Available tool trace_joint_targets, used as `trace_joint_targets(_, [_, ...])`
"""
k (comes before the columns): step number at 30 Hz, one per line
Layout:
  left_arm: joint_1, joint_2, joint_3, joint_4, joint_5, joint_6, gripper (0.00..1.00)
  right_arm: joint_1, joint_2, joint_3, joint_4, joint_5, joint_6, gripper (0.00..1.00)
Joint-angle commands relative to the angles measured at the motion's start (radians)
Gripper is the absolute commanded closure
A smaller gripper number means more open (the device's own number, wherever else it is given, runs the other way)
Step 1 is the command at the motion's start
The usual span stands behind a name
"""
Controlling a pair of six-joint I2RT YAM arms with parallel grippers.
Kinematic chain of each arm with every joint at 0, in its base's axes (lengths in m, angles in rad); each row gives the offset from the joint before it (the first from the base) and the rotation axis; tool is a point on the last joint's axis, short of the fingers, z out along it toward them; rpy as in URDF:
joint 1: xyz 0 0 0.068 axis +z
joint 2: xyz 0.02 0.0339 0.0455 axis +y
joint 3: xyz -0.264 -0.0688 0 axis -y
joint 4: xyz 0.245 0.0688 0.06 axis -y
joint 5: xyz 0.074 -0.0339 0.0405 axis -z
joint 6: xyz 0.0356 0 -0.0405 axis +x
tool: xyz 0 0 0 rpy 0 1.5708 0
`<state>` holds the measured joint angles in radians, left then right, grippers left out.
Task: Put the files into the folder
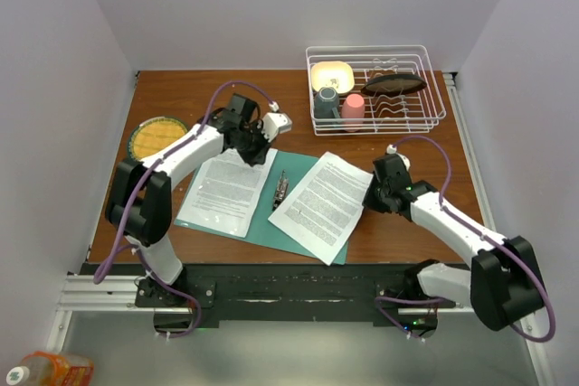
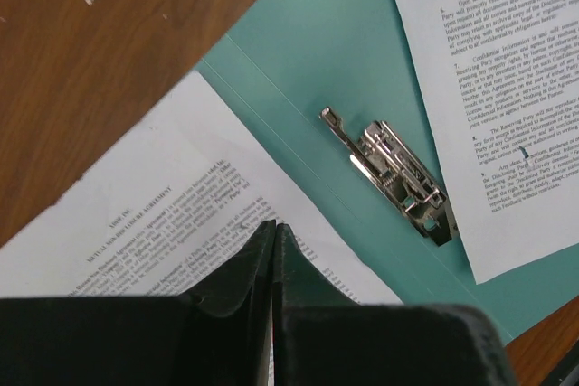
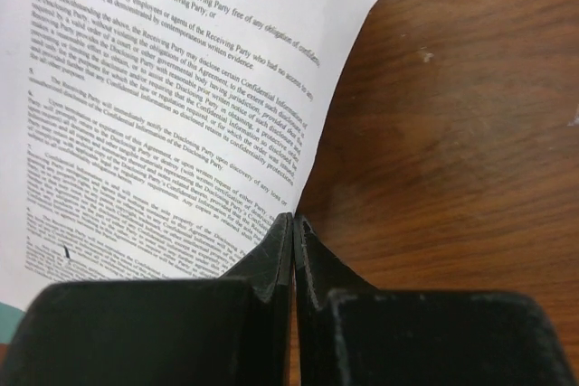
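Top external view: a flat teal-green card folder point(image 1: 291, 172) lies open on the brown wooden bench point(image 1: 416, 146), between my two arms.
Files: two thin white paper sheets densely printed with black text, one on each leaf.
Left sheet point(image 1: 224, 192): it rests on the left leaf and, in my left wrist view, overhangs the folder's edge onto the wood.
Right sheet point(image 1: 321, 205): it lies tilted on the right leaf, with its right side out over the bench.
Clip point(image 1: 281, 189): a silver metal spring clip sits by the centre crease, between the sheets and just beside the right one.
Left end effector point(image 2: 274, 228): my fingers are pressed together, tips over the left sheet; I cannot tell whether paper is nipped.
Right end effector point(image 3: 294, 221): my fingers are together at the right sheet's edge, which curls up there; whether paper is caught I cannot tell.
Far side: a white wire dish rack point(image 1: 362, 49) holds a pink cup point(image 1: 354, 108), and a round yellow plate point(image 1: 156, 137) lies far left.
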<state>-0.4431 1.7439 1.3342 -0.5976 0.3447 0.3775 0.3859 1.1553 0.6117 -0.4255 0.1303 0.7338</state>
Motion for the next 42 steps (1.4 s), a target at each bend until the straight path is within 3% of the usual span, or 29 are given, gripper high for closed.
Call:
trace_joint_targets(1, [-0.019, -0.02, -0.073, 0.022, 0.007, 0.018, 0.94, 0.002, 0.063, 0.054, 0.042, -0.084, -0.092, 1.0])
trace_joint_targets(19, [-0.095, 0.022, -0.092, 0.068, 0.004, 0.001, 0.94, 0.005, 0.221, 0.247, -0.002, -0.061, -0.27, 1.0])
trace_joint_targets(31, [-0.1, 0.014, -0.121, 0.074, -0.029, -0.002, 0.94, 0.005, 0.333, 0.31, 0.022, -0.049, -0.281, 1.0])
trace_joint_targets(42, [-0.109, 0.034, -0.156, 0.107, -0.036, -0.002, 0.94, 0.016, 0.313, 0.31, 0.017, -0.072, -0.289, 1.0])
